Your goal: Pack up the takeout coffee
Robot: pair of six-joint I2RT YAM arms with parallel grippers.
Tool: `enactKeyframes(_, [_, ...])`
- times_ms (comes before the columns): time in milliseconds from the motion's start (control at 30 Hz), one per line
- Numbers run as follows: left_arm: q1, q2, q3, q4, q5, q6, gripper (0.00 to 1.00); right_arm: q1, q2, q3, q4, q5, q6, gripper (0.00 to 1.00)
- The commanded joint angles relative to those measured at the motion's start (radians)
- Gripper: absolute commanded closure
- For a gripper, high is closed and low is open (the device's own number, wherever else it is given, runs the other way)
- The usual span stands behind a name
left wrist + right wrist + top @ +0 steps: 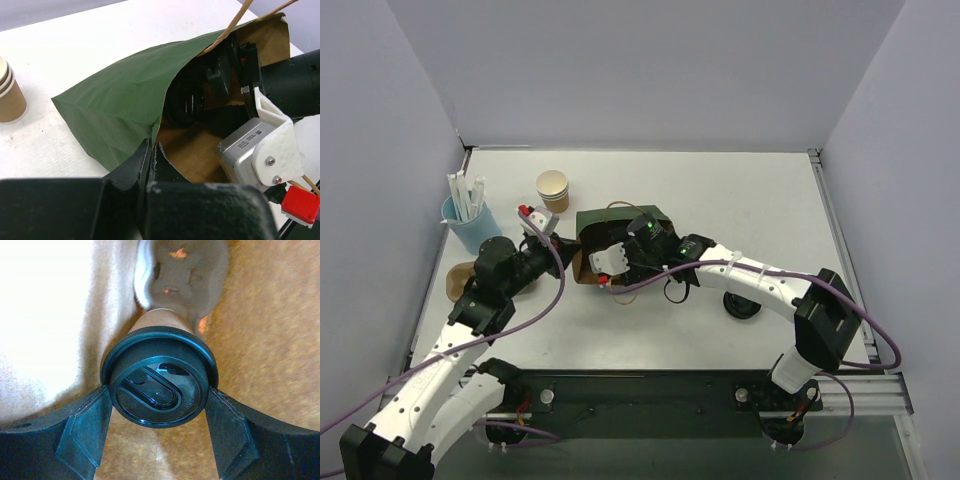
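Right fingers clamp the takeout coffee at its rim, axis pointing ahead into the green bag, whose mouth left fingers pinch.

Surfaces noted
On the takeout coffee the lid was glossy, smooth black plastic, the cup matt brown paper. The green bag was matt paper. My right gripper had matt black plastic fingers.

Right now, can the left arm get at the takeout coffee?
Probably not. The left hand is shut on the rim of the green bag, and the takeout coffee sits inside the bag, gripped by the right hand, whose arm fills the mouth.
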Motion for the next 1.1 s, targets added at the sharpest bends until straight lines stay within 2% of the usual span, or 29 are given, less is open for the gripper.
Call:
enactKeyframes(0, [0.008, 0.005, 0.020, 0.067, 0.036, -0.004, 1.00, -0.006, -0.043, -0.010, 0.074, -0.015, -0.025, 0.71])
enactKeyframes(267, [0.008, 0.012, 0.034, 0.047, 0.030, -0.016, 1.00, -0.021, -0.042, -0.037, 0.129, 0.077, -0.033, 0.73])
enactKeyframes(1067, [-0.012, 0.017, 0.019, 0.110, 0.020, -0.105, 1.00, -0.066, 0.043, 0.039, 0.125, 0.085, -0.019, 0.73])
